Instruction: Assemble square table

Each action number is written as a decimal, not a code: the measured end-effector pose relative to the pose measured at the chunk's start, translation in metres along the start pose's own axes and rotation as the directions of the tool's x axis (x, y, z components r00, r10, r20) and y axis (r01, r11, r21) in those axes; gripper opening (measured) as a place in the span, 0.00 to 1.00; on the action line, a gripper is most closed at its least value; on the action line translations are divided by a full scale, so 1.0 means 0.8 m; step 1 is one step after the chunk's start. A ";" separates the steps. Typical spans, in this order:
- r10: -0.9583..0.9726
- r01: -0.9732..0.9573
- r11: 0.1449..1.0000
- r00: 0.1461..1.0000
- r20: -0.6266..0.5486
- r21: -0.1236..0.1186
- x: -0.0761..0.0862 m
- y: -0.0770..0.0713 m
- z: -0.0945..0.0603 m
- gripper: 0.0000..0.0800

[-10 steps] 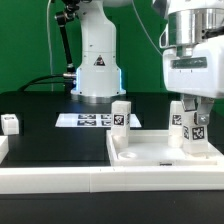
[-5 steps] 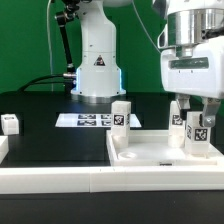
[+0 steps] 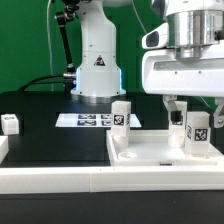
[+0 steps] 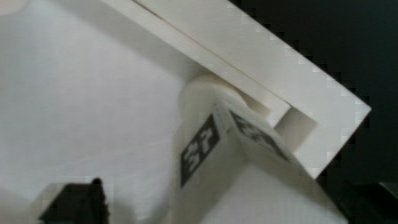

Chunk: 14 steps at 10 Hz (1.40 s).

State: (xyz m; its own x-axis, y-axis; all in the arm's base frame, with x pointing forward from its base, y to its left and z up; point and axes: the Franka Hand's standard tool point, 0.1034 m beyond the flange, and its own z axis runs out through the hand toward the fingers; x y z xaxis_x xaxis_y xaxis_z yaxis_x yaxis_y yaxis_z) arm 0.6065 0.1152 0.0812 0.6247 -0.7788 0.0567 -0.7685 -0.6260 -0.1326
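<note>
The white plastic square tray-like tabletop [image 3: 150, 150] lies on the black worktop [image 3: 50, 135], which shows bare toward the exterior view's left. A white tagged block leg [image 3: 198, 135] stands upright by the tabletop's rim, just below the spread end effector [image 3: 195, 106].

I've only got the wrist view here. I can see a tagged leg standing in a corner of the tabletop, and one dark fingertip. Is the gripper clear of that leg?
Observer: Yes. In the exterior view the gripper is open, its fingers spread wider than the corner leg.
Operator: Any other leg on the tabletop?
Observer: A second leg stands upright at the far corner of the tabletop, toward the exterior view's left.
Operator: And off the tabletop?
Observer: A loose leg sits on the black table at the exterior view's far left.
</note>
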 end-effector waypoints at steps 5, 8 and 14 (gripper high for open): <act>-0.320 0.320 0.947 0.947 -0.009 -0.015 -0.002 -0.002 0.000 0.81; -0.466 0.465 0.885 0.885 -0.009 -0.021 -0.001 -0.002 0.000 0.81; -0.669 0.669 0.743 0.743 -0.008 -0.028 -0.002 -0.006 -0.001 0.70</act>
State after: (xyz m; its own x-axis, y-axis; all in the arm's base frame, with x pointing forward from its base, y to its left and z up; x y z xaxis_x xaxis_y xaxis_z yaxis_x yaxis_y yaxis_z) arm 0.6089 0.1191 0.0827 0.9773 -0.1603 0.1387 -0.1572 -0.9870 -0.0331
